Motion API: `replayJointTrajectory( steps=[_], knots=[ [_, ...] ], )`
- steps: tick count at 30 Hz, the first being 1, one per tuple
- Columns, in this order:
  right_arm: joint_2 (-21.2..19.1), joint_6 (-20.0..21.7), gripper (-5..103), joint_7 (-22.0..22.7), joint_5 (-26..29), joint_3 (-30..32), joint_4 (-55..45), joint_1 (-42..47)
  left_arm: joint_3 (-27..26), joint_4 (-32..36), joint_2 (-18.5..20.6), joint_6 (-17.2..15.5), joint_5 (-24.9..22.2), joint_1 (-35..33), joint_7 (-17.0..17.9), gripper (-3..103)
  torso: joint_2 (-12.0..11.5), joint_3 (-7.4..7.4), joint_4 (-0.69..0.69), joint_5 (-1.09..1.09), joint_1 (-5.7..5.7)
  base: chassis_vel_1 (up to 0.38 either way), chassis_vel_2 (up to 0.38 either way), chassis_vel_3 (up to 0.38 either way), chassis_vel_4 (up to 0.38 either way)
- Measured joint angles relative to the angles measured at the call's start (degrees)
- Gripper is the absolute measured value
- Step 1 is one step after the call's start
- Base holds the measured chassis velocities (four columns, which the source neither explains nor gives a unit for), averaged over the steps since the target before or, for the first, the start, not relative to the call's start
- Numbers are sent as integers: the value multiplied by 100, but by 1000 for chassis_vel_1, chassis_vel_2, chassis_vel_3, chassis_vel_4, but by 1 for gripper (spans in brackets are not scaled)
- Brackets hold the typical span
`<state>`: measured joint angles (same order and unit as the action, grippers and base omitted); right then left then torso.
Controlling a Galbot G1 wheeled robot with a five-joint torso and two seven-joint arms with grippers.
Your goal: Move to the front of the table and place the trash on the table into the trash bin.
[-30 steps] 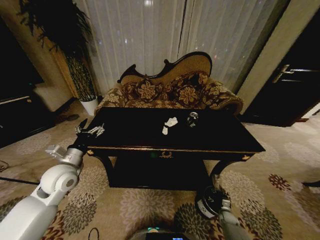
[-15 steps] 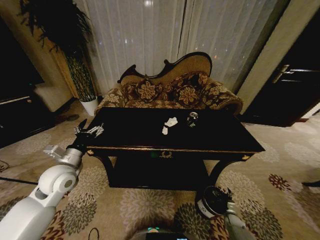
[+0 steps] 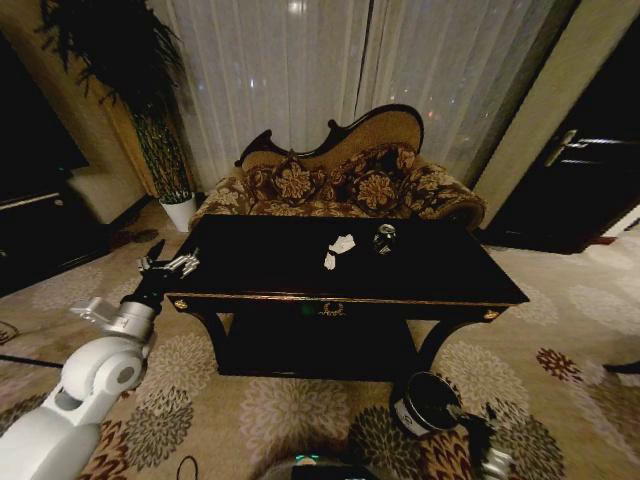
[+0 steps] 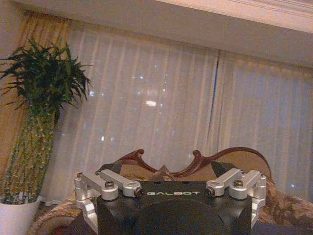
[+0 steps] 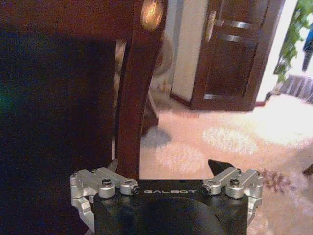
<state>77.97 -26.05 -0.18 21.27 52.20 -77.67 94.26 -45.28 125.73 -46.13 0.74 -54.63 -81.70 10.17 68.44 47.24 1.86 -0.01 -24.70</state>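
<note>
Trash [image 3: 341, 246]: crumpled white paper, shiny can | table [image 3: 300, 275]: glossy black | left claw [image 3: 166, 265]: spread wide | right claw: unclear

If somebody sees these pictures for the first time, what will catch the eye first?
Probably the long glossy near-black table with gold trim, in the middle, bearing crumpled white paper and a small shiny crushed can. The left hand is raised, open, at the table's left end. A small dark cylindrical bin stands on the carpet before it.
</note>
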Motion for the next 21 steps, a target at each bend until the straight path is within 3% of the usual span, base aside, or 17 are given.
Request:
replayJointTrajectory(
  steps=[6, 14, 21],
  knots=[
    [180, 46, 100, 60, 264, 256, -1362, 737, -119, -74, -31, 26, 21, -112, 46, 100, 0, 0, 0, 0, 1, 0, 0, 0, 0],
    [63, 755, 100, 183, 1103, 715, -3585, 1325, -173, -99, -32, 85, 79, -204, 39, 100, 0, 1, -1, 0, -1, 0, 0, 0, 0],
    [-142, 972, 100, 271, 1329, 1055, -4337, 1394, -149, -86, -44, 89, 179, -244, 37, 100, 0, 1, 0, 0, 0, 0, 0, 0, 0]
  ],
)
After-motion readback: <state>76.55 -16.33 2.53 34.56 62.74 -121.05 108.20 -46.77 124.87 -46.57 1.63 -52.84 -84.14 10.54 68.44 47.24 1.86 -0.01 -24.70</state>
